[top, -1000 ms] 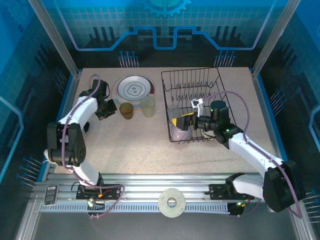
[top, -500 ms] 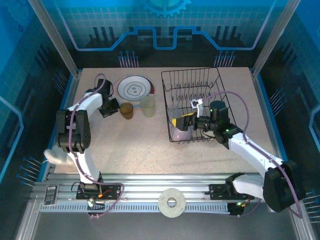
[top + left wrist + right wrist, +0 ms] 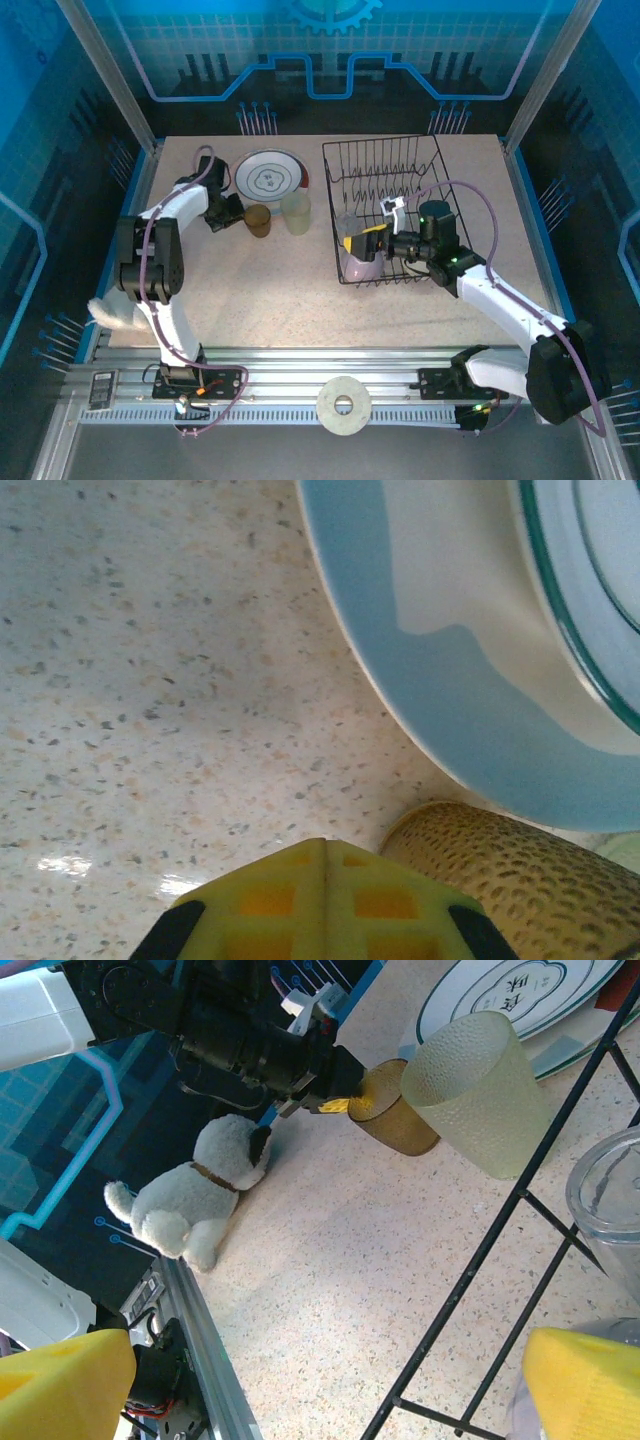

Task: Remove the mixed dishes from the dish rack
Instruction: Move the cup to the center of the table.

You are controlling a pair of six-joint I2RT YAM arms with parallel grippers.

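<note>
dish rack [image 3: 385,205]: black wire basket, right of centre on the speckled table [image 3: 280,300]; its near-left corner holds a pale lavender bowl [image 3: 360,268], partly covered by the right gripper [image 3: 365,243]; a clear glass [image 3: 612,1195] stands in the rack, cut off at the frame edge in the right wrist view; right gripper jaws spread wide over the bowl; contact with the bowl cannot be determined. outside the rack, to its left: frosted tumbler [image 3: 296,212], brown cup [image 3: 257,220], blue-rimmed plate [image 3: 267,176]. left gripper [image 3: 236,212] clenched, empty, tips just beside the cup; left wrist view: cup's dimpled wall and plate edge, both cropped; right wrist view: stuffed toy dog [image 3: 200,1205] at the table's near-left edge.
</note>
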